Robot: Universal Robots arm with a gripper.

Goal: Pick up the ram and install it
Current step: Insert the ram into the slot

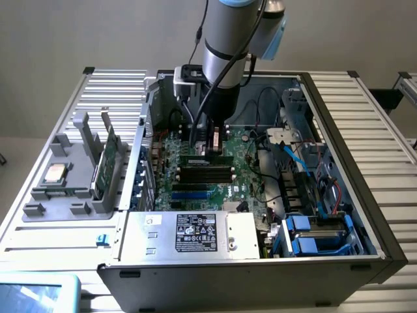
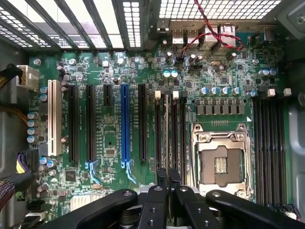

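Ram [image 1: 205, 158] sits low over the motherboard [image 2: 109, 138], long axis parallel to the black memory slots [image 1: 206, 173], right at that bank. Claw [image 2: 167, 172] is straight above it, pressed together on its top edge; can't tell if it's seated.

I see a plain grey wall [image 1: 98, 32] at the back, with nothing hung on it. In front of it stands a big silver table [image 1: 384, 130] whose top is made of long metal strips with thin gaps between them. It has little black caps [image 1: 88, 70] on its far corners. Past its edge, on the exterior view's left, is a bit of pale floor [image 1: 10, 147]. On the exterior view's right, another silver frame [image 1: 409, 88] peeks in. The light is soft and even, with no dark shadows
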